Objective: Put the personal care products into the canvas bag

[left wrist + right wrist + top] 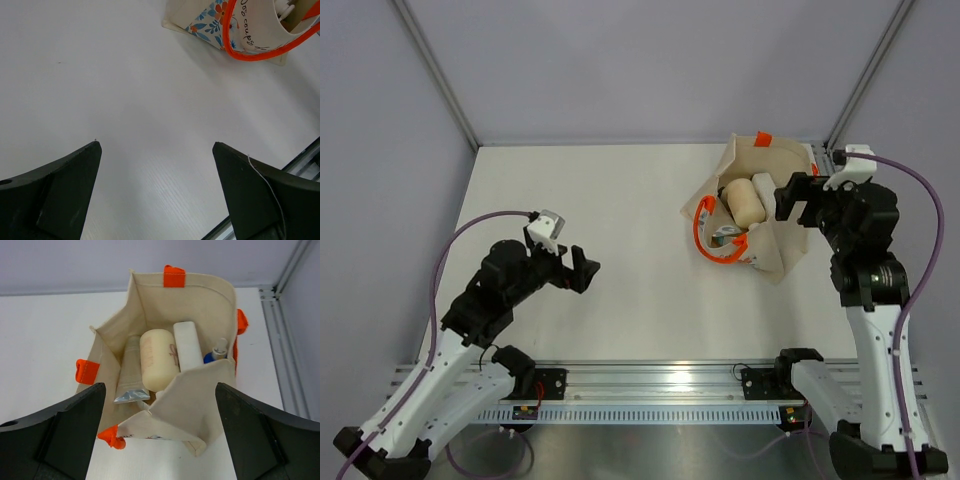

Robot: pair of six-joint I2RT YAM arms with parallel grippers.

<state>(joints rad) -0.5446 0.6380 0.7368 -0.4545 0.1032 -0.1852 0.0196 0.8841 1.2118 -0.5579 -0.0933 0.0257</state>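
Nothing in either hand, as far as we can see: the right gripper (799, 203) is spread wide, hovering at the canvas bag (772, 252) in the upper right of the top view, and the left gripper (572, 268) is just as wide over the table (620, 200) at lower left. Our worry is a finger snagging the folded-in flap (192, 395) or an orange handle (700, 230), which would tip that floppy bag and spill it. Count: one bag, four products showing inside, namely the silver tube (131, 377), cream bottle (159, 360), white bottle (189, 345) and a blue-topped one (212, 356). More may be buried.
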